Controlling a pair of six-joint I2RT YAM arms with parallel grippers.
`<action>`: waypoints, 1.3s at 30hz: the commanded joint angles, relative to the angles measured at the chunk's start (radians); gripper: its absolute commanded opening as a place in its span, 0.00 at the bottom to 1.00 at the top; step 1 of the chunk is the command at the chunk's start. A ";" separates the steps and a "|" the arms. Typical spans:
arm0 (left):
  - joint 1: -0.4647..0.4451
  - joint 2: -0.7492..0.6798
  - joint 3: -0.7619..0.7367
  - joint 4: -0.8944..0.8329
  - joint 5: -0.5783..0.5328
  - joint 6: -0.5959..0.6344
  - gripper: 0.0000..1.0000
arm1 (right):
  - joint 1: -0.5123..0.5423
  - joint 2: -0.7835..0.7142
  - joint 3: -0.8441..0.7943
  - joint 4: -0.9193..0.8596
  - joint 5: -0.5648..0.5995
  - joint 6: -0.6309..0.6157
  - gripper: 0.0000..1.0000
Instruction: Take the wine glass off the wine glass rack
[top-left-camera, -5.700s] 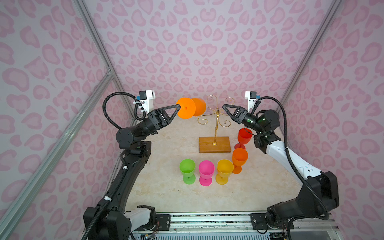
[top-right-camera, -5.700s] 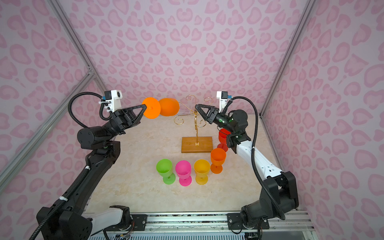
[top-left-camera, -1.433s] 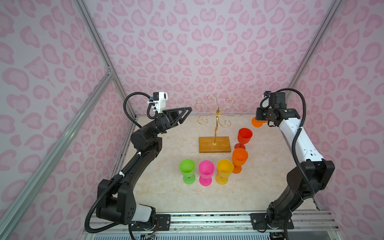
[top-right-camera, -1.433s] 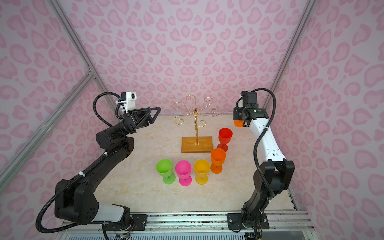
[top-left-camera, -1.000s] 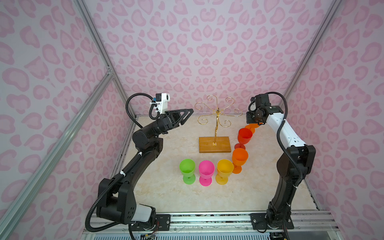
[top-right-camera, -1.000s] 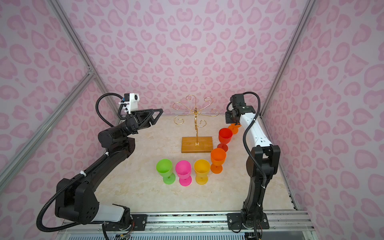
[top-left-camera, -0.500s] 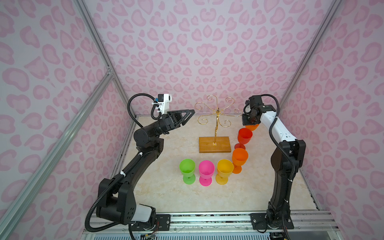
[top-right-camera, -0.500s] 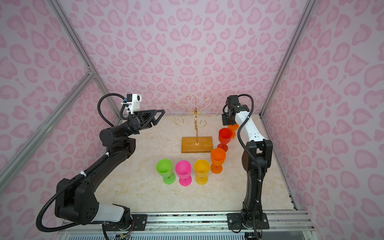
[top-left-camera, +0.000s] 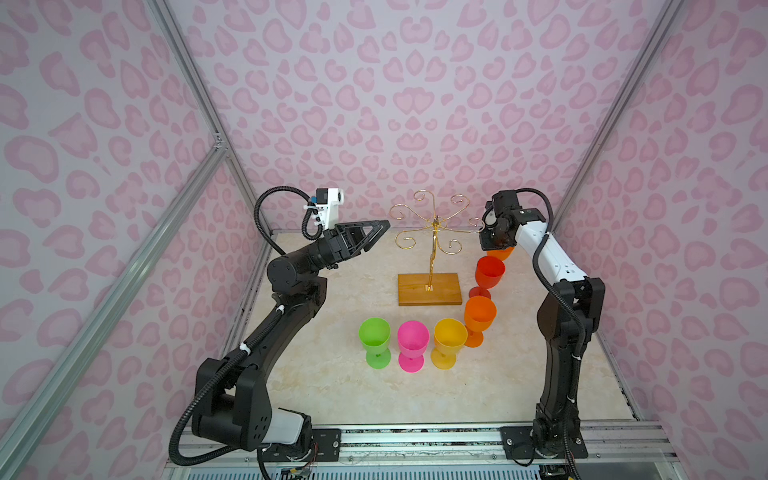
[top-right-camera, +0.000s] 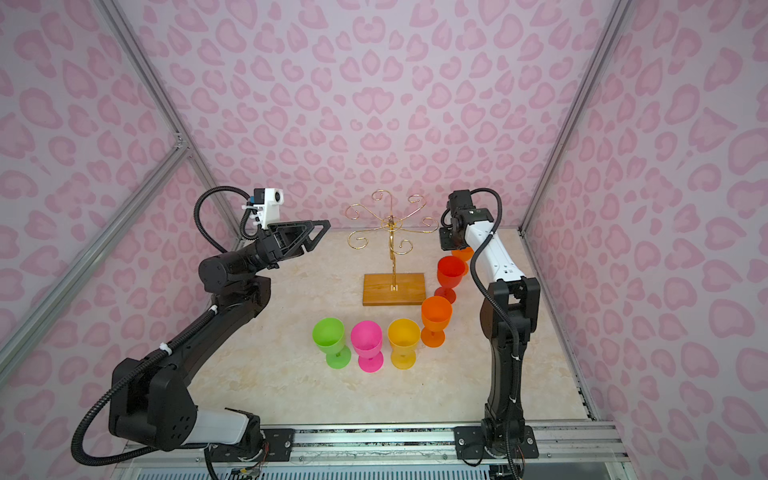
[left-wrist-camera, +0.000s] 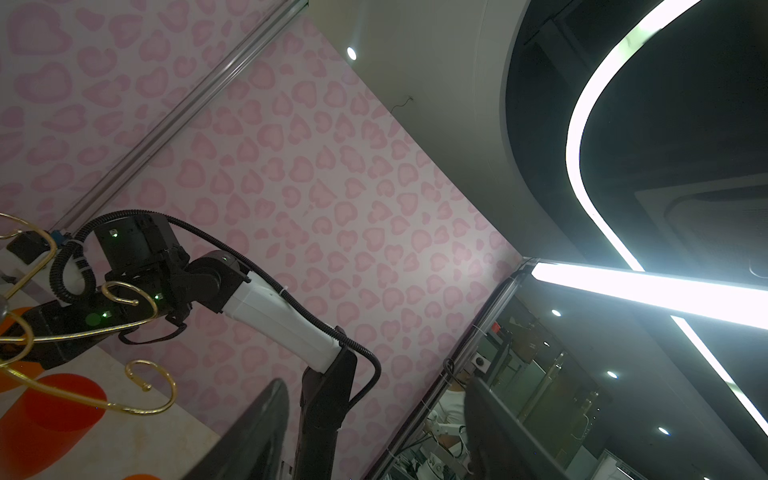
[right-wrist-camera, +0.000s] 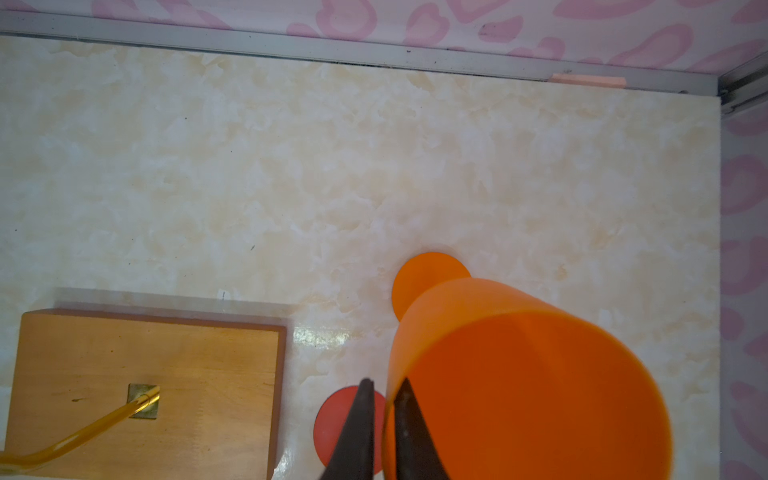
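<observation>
Behind the red glass (top-left-camera: 489, 272), right end effector (right-wrist-camera: 385, 382) straddles orange glass (right-wrist-camera: 519, 374) rim, grip unclear

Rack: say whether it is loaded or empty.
Empty. The rack shows bare gold curls in both top views; nothing hangs from it.

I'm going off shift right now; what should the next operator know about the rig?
Left tool: open, empty, raised beside the rack.
Right tool: straddling the rim of the rear orange glass, which stands on the table; grip unclear.
Done: rack is bare, five other glasses stand on the table.
Left: let go, pull the right arm back.
</observation>
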 joint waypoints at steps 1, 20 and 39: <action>0.000 -0.012 0.004 0.005 0.016 0.020 0.69 | 0.000 -0.016 -0.014 0.020 -0.008 0.016 0.16; 0.008 -0.056 0.026 -0.319 0.057 0.329 0.74 | -0.040 -0.367 -0.319 0.274 -0.080 0.071 0.22; 0.112 -0.283 -0.118 -1.315 -1.091 1.315 0.81 | -0.129 -1.175 -1.294 1.010 0.059 0.032 0.48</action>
